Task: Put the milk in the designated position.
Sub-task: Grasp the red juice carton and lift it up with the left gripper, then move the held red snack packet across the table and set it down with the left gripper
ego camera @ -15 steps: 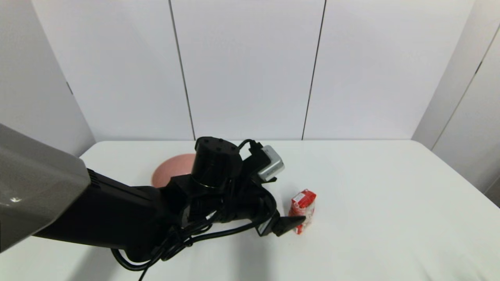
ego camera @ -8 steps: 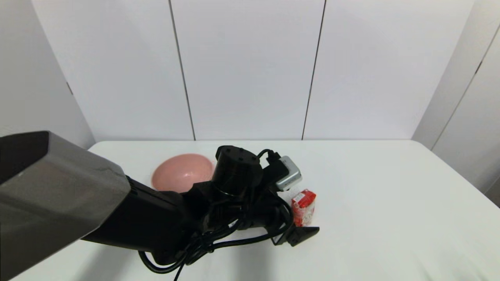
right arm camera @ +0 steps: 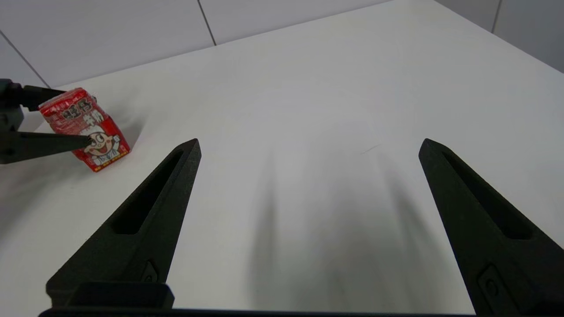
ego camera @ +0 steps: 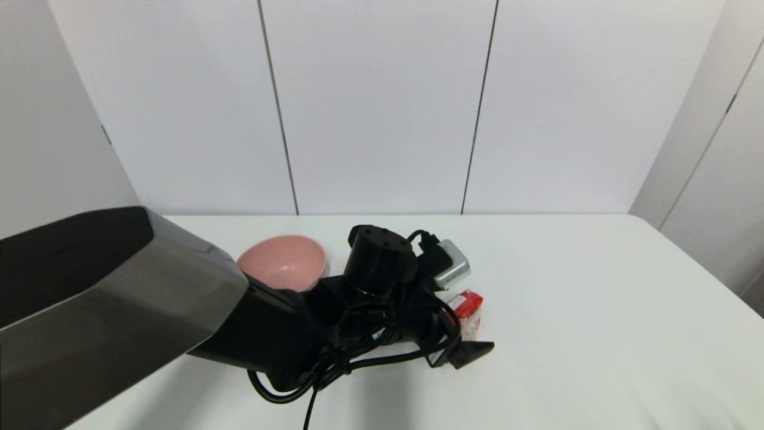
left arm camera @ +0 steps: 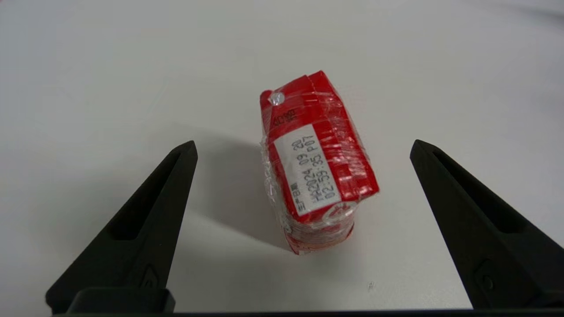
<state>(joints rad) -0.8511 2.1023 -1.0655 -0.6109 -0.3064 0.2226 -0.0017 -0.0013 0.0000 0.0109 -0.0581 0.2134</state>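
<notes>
Red milk (left arm camera: 315, 163) stands on the white worktop (ego camera: 597, 310), between the wide-spread left claw (left arm camera: 302, 147); right claw (right arm camera: 308, 145) gapes wide, well apart.

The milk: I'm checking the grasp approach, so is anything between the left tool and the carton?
Nothing visible. The left tool is open, its fingers on either side of the milk with only bare white table between them. The pink bowl sits well off to the side.

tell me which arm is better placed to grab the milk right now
Left. The left gripper is open with its fingers on either side of the milk, which stands on the table. The right gripper, also open, is off to the side with the carton well away.
</notes>
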